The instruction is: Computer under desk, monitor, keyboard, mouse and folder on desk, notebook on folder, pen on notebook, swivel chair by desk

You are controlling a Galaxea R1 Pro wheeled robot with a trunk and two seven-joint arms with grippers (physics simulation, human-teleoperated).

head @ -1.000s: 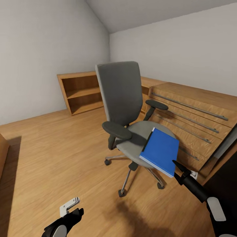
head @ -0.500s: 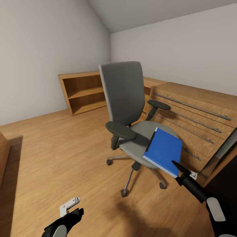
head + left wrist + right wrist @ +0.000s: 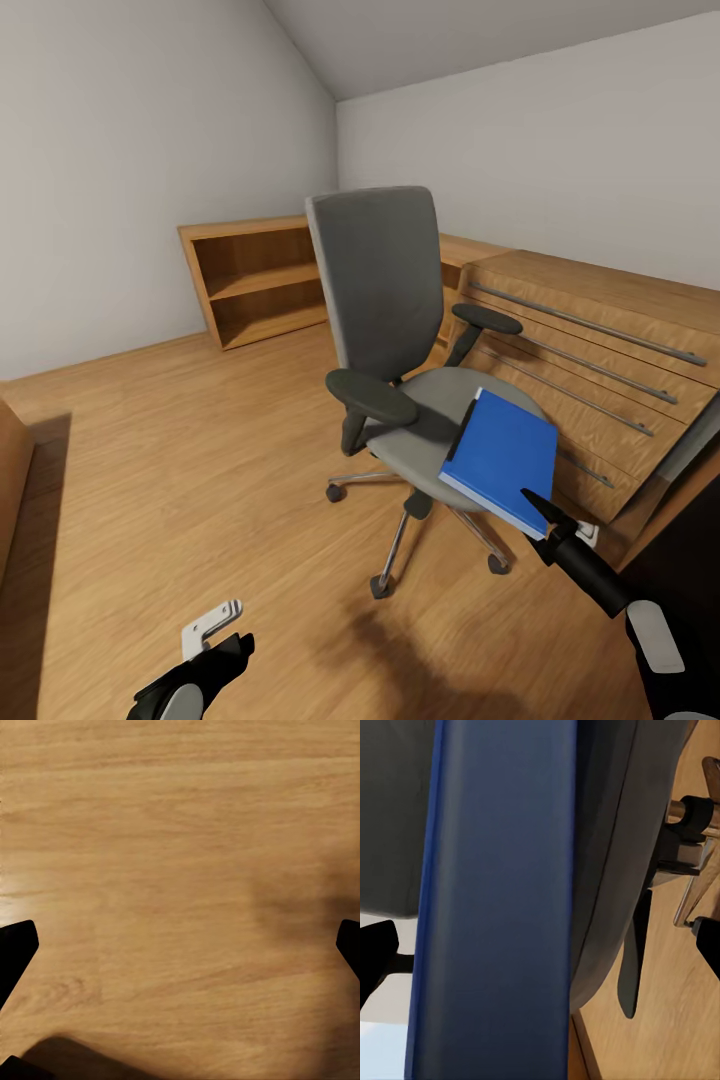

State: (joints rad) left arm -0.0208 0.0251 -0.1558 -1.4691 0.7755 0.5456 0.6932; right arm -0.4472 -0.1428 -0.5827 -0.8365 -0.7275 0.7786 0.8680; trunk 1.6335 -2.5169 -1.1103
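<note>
You're on the folder step: the blue folder [image 3: 500, 459] lies on the swivel chair [image 3: 400, 330] seat's near-right edge. Your right gripper [image 3: 535, 507] reaches its edge, fingers spread in the wrist view. Close, then lift.

Bright blue folder [image 3: 500, 459] — grey swivel chair [image 3: 385, 290], black armrests — honey-brown wood floor [image 3: 200, 450].

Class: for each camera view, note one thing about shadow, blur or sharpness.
Head view: soft shadow on the floor under the swivel chair. Left wrist view: dark shadow patches on blurred wood grain. Right wrist view: the folder looms close, its edges soft.
</note>
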